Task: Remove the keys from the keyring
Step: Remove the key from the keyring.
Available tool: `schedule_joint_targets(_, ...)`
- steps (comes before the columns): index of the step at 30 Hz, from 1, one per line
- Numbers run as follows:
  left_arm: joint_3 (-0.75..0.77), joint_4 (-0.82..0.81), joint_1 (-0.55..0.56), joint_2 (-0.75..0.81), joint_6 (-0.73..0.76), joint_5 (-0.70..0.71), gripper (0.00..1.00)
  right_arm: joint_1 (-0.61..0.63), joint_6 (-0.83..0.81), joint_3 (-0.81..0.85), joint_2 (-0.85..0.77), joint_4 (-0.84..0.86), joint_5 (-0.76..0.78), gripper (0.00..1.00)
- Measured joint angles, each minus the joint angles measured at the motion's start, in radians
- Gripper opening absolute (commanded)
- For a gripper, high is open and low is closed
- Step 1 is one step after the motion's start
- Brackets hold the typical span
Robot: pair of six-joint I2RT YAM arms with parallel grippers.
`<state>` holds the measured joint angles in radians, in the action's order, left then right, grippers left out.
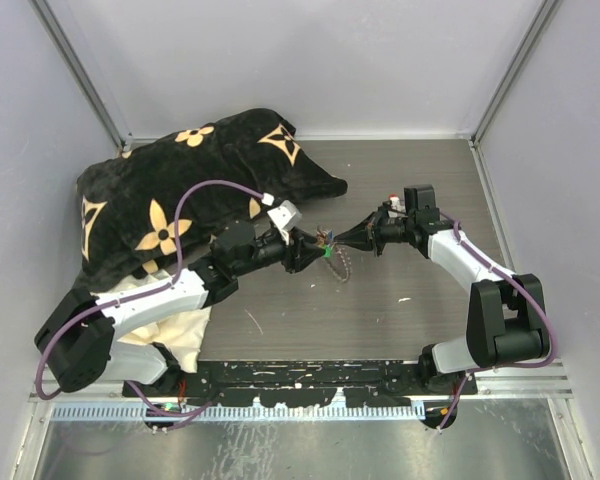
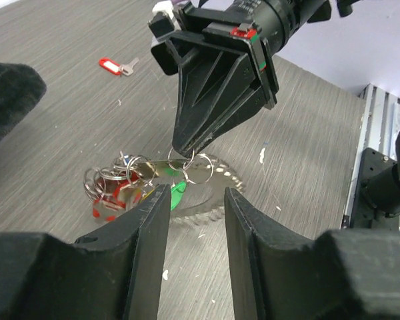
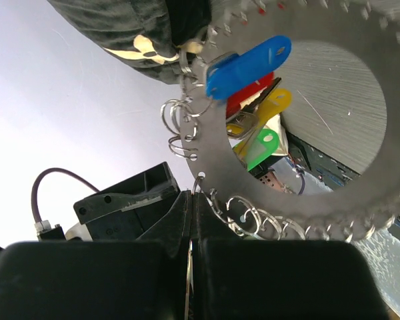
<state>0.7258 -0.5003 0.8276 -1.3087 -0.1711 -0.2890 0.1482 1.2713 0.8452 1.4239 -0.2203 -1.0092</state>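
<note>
A: Where is the keyring (image 3: 360, 200)?
B: Above the table (image 1: 430, 300), between both grippers, keys (image 3: 247, 67) bunched at its rim.
A: The jaws?
B: Right gripper (image 3: 192, 200) closed, pinching a small loop on its edge. Left gripper (image 2: 197, 193) part open, just beside it.

Grey wood-grain worktop (image 1: 400, 300), carrying a black flower-patterned cushion (image 1: 180, 190) at far left (cream cloth (image 1: 185, 335) at its near edge) and one red-tagged key (image 2: 115, 65), lying loose.
</note>
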Motion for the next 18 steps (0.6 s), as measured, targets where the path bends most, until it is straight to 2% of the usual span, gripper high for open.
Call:
schedule_joint_targets(11, 0.033, 0.047, 0.078, -0.068, 0.007, 0.134, 0.39, 0.000, 0.006, -0.004, 0.000, 0.005, -0.006, 0.01)
schedule_joint_targets(18, 0.058, 0.067, 0.089, -0.070, -0.001, 0.212, 0.37, 0.000, 0.010, -0.004, 0.000, 0.011, -0.006, 0.01)
